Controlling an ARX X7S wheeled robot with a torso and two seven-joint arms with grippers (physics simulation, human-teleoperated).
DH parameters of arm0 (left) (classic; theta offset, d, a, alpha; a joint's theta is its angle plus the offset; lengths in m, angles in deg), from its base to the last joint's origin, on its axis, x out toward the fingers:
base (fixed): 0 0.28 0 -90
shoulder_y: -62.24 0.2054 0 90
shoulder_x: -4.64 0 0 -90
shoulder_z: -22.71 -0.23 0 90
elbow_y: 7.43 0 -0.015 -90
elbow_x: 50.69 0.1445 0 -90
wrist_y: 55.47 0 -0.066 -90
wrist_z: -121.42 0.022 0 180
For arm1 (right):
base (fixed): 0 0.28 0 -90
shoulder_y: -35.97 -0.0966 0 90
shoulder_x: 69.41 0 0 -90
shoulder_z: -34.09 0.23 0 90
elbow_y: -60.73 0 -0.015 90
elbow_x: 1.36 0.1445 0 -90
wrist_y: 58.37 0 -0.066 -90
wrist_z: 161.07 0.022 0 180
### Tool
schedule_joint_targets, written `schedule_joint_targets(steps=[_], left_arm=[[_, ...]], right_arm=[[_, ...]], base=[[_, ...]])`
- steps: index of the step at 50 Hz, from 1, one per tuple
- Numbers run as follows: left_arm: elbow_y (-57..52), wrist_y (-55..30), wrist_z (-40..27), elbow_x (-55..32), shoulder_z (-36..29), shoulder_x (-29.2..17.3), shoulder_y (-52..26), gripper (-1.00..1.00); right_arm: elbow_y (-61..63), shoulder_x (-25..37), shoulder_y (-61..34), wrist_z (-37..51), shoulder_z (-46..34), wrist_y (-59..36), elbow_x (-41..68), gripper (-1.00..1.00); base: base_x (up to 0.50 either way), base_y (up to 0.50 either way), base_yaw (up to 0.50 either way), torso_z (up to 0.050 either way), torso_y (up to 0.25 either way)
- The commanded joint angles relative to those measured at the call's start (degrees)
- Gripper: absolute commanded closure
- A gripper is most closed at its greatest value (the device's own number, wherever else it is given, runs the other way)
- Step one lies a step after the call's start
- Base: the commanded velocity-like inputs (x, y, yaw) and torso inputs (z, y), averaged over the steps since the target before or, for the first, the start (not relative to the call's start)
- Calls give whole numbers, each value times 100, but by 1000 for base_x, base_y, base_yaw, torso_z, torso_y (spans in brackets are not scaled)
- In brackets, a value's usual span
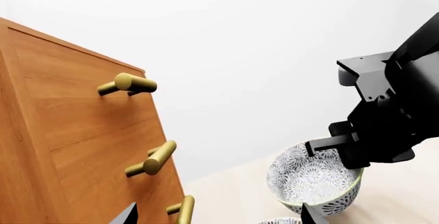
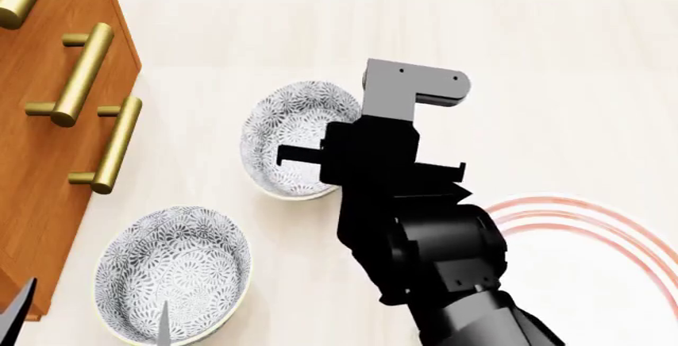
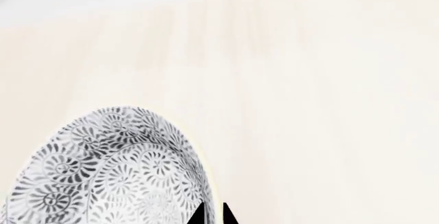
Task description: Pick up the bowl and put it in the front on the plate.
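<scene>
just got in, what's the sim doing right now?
The right gripper is at the rim of the far bowl above the pale table, fingers either side of the wall; it's clamped. The bowl looks to be tilted and lifted off the table. A second look-alike bowl sits nearer, beside the wooden drawer cabinet. The red-ringed plate is off to the right with nothing visible on it. The left gripper only shows its fingertips near the closer bowl, holding nothing.
</scene>
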Motion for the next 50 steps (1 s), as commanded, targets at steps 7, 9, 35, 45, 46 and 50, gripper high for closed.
schedule_joint_targets(steps=[7,9,35,45,46,50], left_arm=[[65,10,-6,-26,-66,0,-29,-100],[67,-7,4,-39,-73,2,-39,-100],[134,27,-43,-79,-114,-18,-67,-100],[188,21,-43,-124,-131,-17,-99,-100],[184,12,-42,-130,-131,-17,-100,-100],[167,-26,-36,-140,-135,-17,-112,-100]], right_arm=[[950,481,-9,507,-73,-78,-83,100],[991,515,-17,512,-67,-82,-77,100],[3684,2277,119,1386,361,-591,385,100],[4653,2997,192,1480,521,-833,631,100],[4731,3057,202,1488,536,-854,656,100],[5116,3377,220,1528,617,-981,792,100]], base=[[0,0,0,0,0],[0,0,0,0,0],[0,0,0,0,0],[0,0,0,0,0],[0,0,0,0,0],[0,0,0,0,0]])
